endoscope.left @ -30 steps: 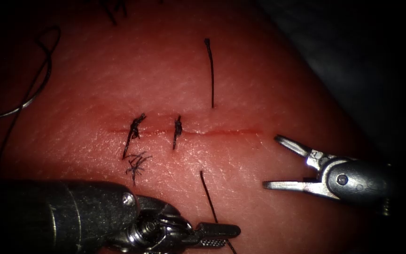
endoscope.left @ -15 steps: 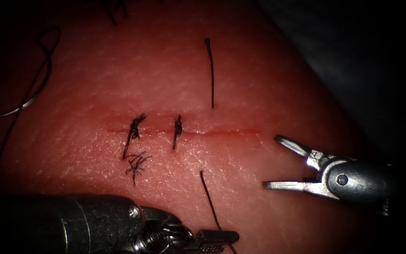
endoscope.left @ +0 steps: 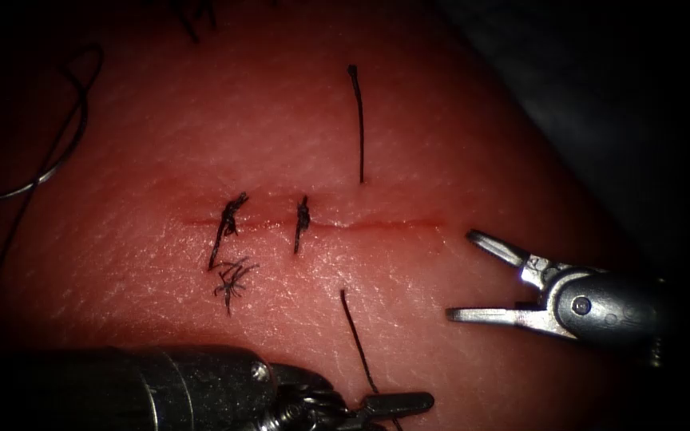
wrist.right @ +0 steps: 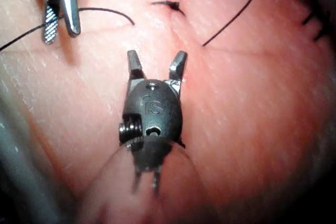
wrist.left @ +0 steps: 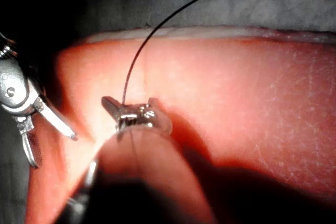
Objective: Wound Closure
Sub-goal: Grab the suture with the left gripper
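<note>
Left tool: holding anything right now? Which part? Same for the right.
Left tool is open at the thread on its strand below the cut, holding nothing. Right tool is open, holding nothing. No needle to place.

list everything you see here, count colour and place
tissue: one, red-pink, under everything
cut: one, dark red line running left to right across the tissue
stitches: two, black, knotted across the left half of the cut
thread: one black strand entering above the cut, emerging below it and running to the left tool
loose thread: black loop, far left
left tool: one, metal, below the cut, jaws open at the thread, holding nothing
right tool: one, metal, right of the cut, jaws open, holding nothing
</note>
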